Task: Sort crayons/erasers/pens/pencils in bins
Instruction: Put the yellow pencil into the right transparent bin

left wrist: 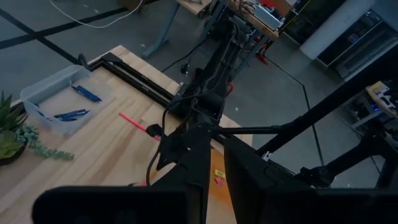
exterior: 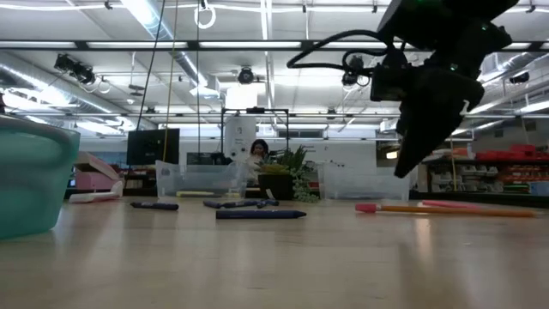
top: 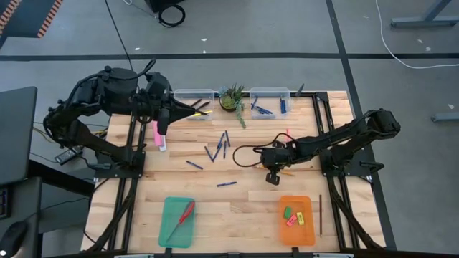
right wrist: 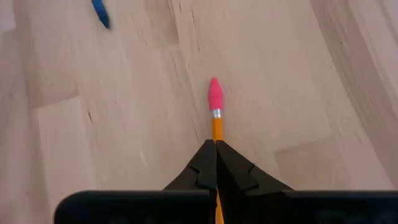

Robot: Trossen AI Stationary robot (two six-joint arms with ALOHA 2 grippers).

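An orange pencil (right wrist: 216, 127) with a pink eraser tip (right wrist: 214, 96) lies flat on the table (exterior: 455, 209). My right gripper (top: 272, 177) hangs shut a little above it (exterior: 401, 172), fingertips clear of it, with the pencil running out past them (right wrist: 216, 144). Several blue pens (top: 219, 148) lie scattered mid-table. My left gripper (top: 185, 109) hovers high at the far left beside a clear bin (top: 193, 94). The second clear bin (top: 270, 94) holds blue pens. The orange tray (top: 283, 202) holds small erasers (top: 290, 213).
A teal tray (top: 166, 228) with red-handled scissors (top: 185, 214) sits at the near left. A potted plant (top: 231, 99) stands between the clear bins. A pink box (top: 159, 136) lies under the left arm, and a dark pencil (top: 320, 215) lies by the right edge.
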